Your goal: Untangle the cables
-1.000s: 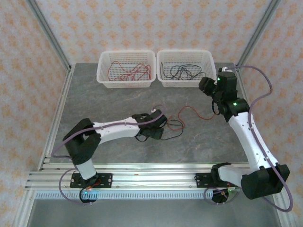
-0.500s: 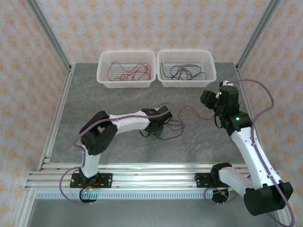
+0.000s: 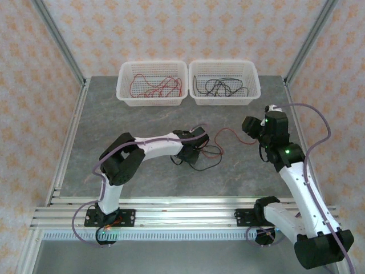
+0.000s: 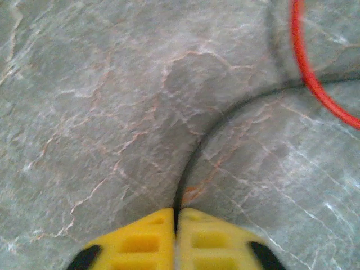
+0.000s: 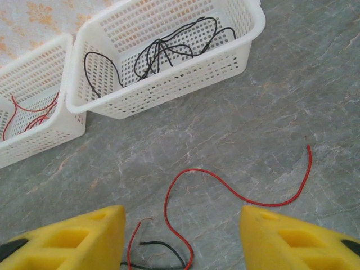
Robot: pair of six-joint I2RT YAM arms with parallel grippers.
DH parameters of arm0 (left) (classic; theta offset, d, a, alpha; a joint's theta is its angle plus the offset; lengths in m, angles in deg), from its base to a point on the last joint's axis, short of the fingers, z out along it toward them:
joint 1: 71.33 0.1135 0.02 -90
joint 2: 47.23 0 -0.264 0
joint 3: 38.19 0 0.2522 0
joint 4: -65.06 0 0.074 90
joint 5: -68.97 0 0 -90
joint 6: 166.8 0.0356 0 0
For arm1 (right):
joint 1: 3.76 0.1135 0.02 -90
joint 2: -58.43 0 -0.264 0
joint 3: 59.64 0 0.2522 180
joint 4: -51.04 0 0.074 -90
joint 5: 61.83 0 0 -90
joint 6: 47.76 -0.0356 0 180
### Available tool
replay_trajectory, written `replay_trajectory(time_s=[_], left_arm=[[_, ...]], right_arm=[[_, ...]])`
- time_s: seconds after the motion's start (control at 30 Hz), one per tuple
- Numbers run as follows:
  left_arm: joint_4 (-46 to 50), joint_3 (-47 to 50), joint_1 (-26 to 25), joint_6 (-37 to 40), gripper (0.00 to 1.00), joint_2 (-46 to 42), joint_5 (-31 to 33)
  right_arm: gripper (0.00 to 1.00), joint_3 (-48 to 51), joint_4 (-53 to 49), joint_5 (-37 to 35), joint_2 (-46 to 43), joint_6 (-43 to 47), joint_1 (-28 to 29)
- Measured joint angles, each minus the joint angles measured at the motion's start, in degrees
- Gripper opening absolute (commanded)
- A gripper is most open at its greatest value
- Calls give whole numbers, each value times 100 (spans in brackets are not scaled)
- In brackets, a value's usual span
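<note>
The left arm (image 3: pixel 151 145) is folded sharply at the elbow and stretched low over the table (image 3: pixel 137 120), with its wrist brought down in front of the black-cable basket (image 3: pixel 251 85). The left gripper (image 4: pixel 175 216) is clamped tight. Its yellow fingers (image 4: pixel 140 239) are pressed together on the loose black cable (image 4: pixel 194 157), which is pinched at the seam and curves away across the stone-patterned surface. The loose red cable (image 4: pixel 306 73) is laid across the black one.

The right arm (image 3: pixel 296 177) is raised from its base and bent forward, its wrist held in front of the basket's right end. The right gripper (image 5: pixel 181 216) is kept partly spread and is aimed toward the basket, its jaws well apart above the table. The red strand is seen on the table between them.

A loose bundle of black cables (image 5: pixel 163 48) is gathered inside the basket. The red-cable basket (image 5: pixel 34 140) is set just beside its left side, with red cables (image 3: pixel 157 88) in it.
</note>
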Motion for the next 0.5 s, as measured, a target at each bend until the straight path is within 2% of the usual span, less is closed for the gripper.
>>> replay_trajectory(time_s=[0.3, 0.5], left_arm=[[44, -52, -2, 2, 0, -15, 57], [46, -74, 131, -4, 0, -28, 507]], right_arm=[[55, 431, 46, 260, -142, -184, 0], [55, 671, 199, 461, -162, -352, 0]])
